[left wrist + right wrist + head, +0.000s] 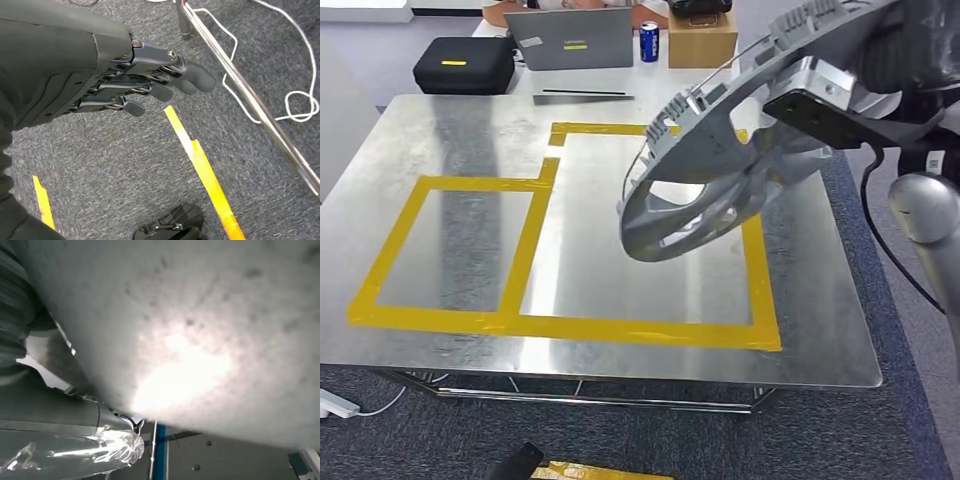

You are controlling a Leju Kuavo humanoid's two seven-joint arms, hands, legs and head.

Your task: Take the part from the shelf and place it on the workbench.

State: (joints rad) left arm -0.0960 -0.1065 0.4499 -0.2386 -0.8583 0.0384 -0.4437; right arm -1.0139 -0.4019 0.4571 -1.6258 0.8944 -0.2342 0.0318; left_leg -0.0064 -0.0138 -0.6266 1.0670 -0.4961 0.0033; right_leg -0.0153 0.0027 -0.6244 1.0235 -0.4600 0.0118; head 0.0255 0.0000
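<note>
Head view, part: grey cast ring-shaped part (697, 185) held tilted in the air above the workbench (471, 130), over its larger yellow tape rectangle (761, 290).
Head view, right hand: right hand (826, 105) grasps the part's upper rim.
Left wrist view, left hand: left hand (151, 85) hangs over grey carpet (113, 175); fingers extended, holding nothing.
Right wrist view, part: blurred pale surface (188, 340) close against the camera; fingers cannot be made out.

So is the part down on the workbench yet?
No. The part hangs tilted above the workbench, carried by the right robot hand.
</note>
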